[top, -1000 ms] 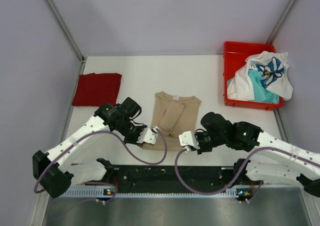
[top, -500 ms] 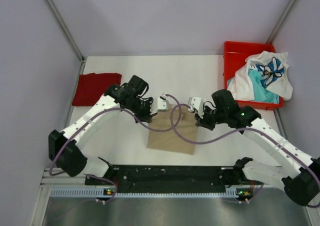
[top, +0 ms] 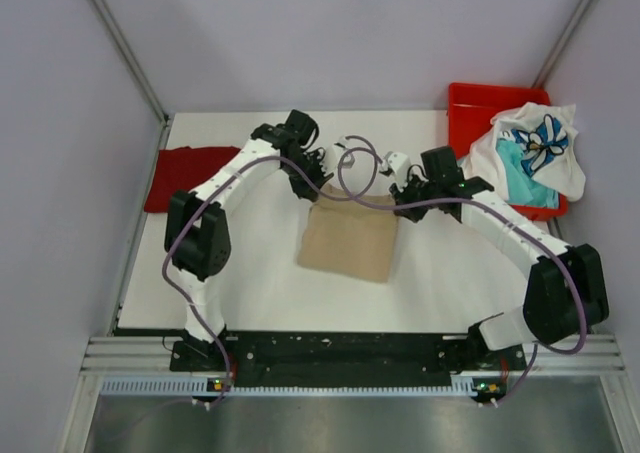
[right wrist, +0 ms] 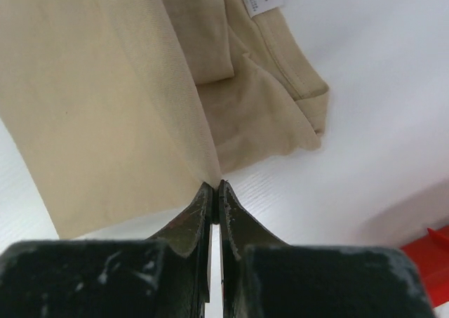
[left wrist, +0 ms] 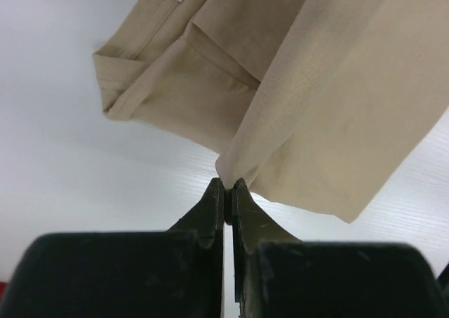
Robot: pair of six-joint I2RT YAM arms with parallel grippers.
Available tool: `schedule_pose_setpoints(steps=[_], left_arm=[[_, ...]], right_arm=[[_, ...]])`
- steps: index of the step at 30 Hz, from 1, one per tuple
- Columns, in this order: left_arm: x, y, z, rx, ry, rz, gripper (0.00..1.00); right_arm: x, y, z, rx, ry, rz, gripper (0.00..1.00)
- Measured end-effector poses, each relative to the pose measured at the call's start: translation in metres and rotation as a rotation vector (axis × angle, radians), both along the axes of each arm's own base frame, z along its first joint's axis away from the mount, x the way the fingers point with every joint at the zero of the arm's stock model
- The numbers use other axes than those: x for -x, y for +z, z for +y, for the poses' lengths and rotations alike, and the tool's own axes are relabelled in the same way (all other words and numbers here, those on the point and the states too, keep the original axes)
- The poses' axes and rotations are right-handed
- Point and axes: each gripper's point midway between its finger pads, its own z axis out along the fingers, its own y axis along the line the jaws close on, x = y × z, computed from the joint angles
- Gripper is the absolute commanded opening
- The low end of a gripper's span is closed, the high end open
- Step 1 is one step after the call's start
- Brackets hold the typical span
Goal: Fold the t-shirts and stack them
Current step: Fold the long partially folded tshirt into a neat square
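Note:
The tan t-shirt [top: 350,241] lies mid-table, its near half drawn over its far half. My left gripper [top: 322,187] is shut on the left corner of the raised hem, and my right gripper [top: 399,203] is shut on the right corner. In the left wrist view the gripper [left wrist: 228,184] pinches a tan fold [left wrist: 337,107] above the collar end. The right wrist view shows its gripper [right wrist: 215,186] pinching the same cloth [right wrist: 91,107]. A folded dark red t-shirt [top: 192,176] lies at the far left. A white t-shirt with blue print [top: 538,145] and a teal one [top: 527,183] are heaped together.
The red bin [top: 472,101] holding the heap stands at the back right, its corner showing in the right wrist view [right wrist: 429,262]. Both arms reach far over the table; their purple cables [top: 352,178] loop above the shirt's far edge.
Both grippers have carried the tan shirt's near hem from the table's front away toward the collar, folding the shirt roughly in half. The arms have stretched far out.

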Motion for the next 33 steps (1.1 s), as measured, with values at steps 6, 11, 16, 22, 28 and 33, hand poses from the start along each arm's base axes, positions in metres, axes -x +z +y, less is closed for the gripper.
schedule_pose_setpoints(steps=[6, 11, 16, 22, 28, 33], left_arm=[[-0.034, -0.028, -0.01, -0.023, 0.043, 0.004, 0.04], [-0.061, -0.049, -0.017, -0.035, 0.105, -0.001, 0.13], [-0.085, -0.071, -0.015, -0.044, 0.204, -0.005, 0.29], [-0.123, -0.078, -0.007, -0.043, 0.356, -0.07, 0.42], [-0.168, -0.049, 0.013, 0.04, 0.544, -0.143, 0.52], [-0.143, -0.046, 0.032, 0.134, 0.646, -0.026, 0.7]], right_arm=[[-0.029, -0.02, -0.007, 0.002, -0.07, 0.034, 0.0], [-0.06, -0.047, -0.01, 0.039, -0.116, 0.064, 0.04], [-0.09, -0.07, -0.01, 0.077, -0.171, 0.078, 0.21], [-0.131, -0.072, -0.015, 0.095, -0.309, 0.042, 0.31], [-0.163, -0.045, -0.021, 0.048, -0.481, 0.01, 0.49], [-0.134, -0.036, -0.021, -0.031, -0.584, 0.11, 0.65]])
